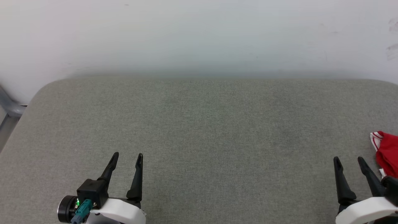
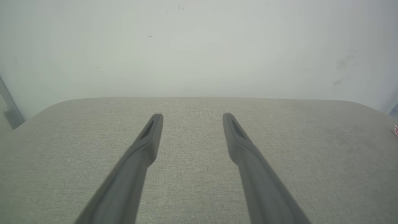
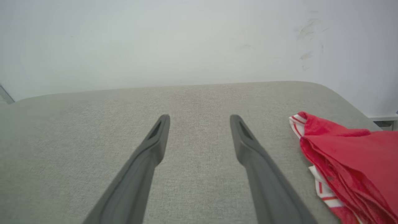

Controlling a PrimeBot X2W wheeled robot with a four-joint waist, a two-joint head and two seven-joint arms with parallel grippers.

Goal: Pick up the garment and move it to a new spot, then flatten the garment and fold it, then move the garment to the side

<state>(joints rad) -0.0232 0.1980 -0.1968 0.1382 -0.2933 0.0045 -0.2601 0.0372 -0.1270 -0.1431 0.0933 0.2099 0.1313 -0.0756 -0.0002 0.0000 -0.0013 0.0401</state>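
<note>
Red garment (image 1: 388,155), bunched at right frame edge, just beside right gripper (image 1: 348,159); left gripper (image 1: 128,154) lower left; both spread wide, empty, seemingly readied for pickup

A plain pale wall (image 1: 199,34) — evenly lit, with a few faint dark scuff marks (image 1: 392,49) toward its right side — rises behind a broad grey-green fabric-covered surface (image 1: 199,130) with rounded far corners, and a grey metal bar (image 1: 9,109) stands just beyond the surface's left corner.
</note>
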